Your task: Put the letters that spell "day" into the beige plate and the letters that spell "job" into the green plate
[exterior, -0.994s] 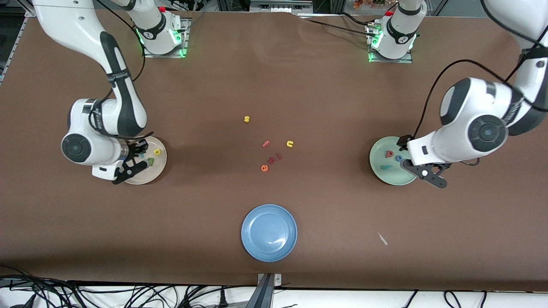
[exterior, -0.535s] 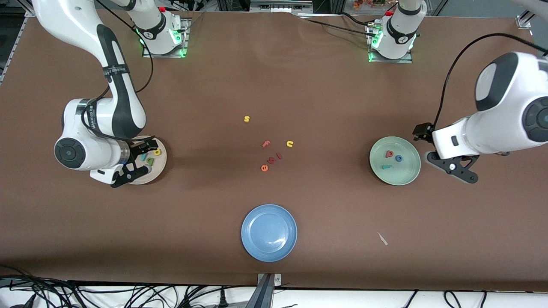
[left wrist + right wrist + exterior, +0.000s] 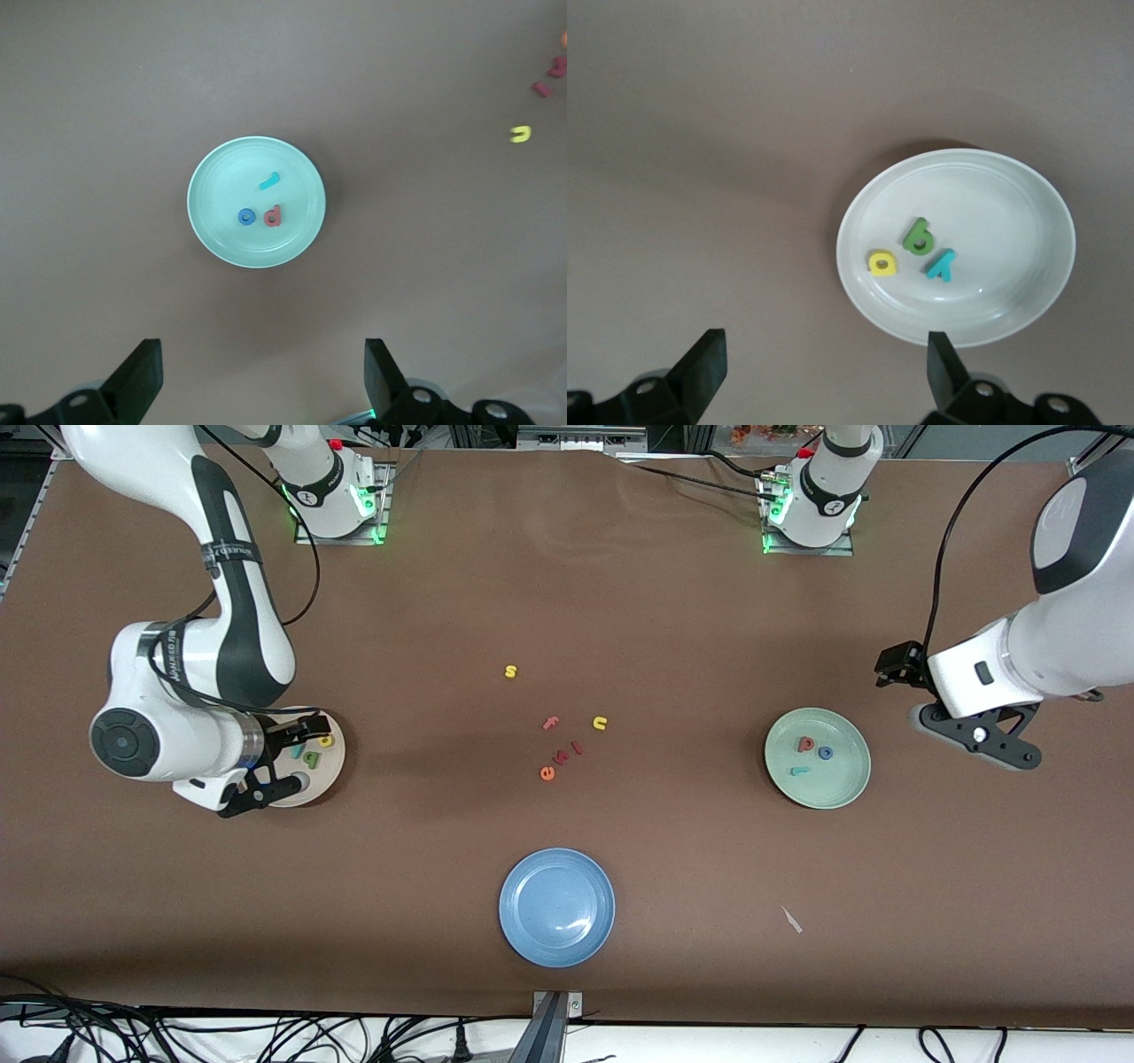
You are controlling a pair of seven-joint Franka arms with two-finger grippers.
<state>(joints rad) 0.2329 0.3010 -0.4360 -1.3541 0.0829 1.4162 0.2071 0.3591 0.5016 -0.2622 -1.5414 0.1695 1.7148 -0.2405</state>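
Observation:
The beige plate [image 3: 330, 769] [image 3: 1001, 204] holds a yellow rounded letter [image 3: 325, 740] [image 3: 881, 262], a dark green letter [image 3: 311, 757] [image 3: 919, 236] and a teal "y" [image 3: 298, 751] [image 3: 942, 263]. My right gripper [image 3: 264, 791] [image 3: 824, 381] hangs open and empty over that plate's rim, at the right arm's end. The green plate [image 3: 842, 779] [image 3: 230, 239] holds a teal "j" [image 3: 800, 771] [image 3: 269, 181], a blue "o" [image 3: 826, 753] [image 3: 245, 216] and a pinkish-red "d" [image 3: 805, 743] [image 3: 274, 215]. My left gripper [image 3: 977, 737] [image 3: 261, 381] is open and empty over bare table beside it.
A blue plate [image 3: 556, 906] lies near the front edge. Loose letters lie mid-table: a yellow "s" [image 3: 510, 671], a pink "f" [image 3: 551, 723], a yellow "u" [image 3: 600, 724], an orange "e" [image 3: 547, 773] and two small red ones [image 3: 567, 754]. A white scrap [image 3: 791, 919] lies nearer the front camera.
My right gripper has opened, left the teal "y" in the beige plate and drawn back. My left gripper has moved off the green plate toward the left arm's end.

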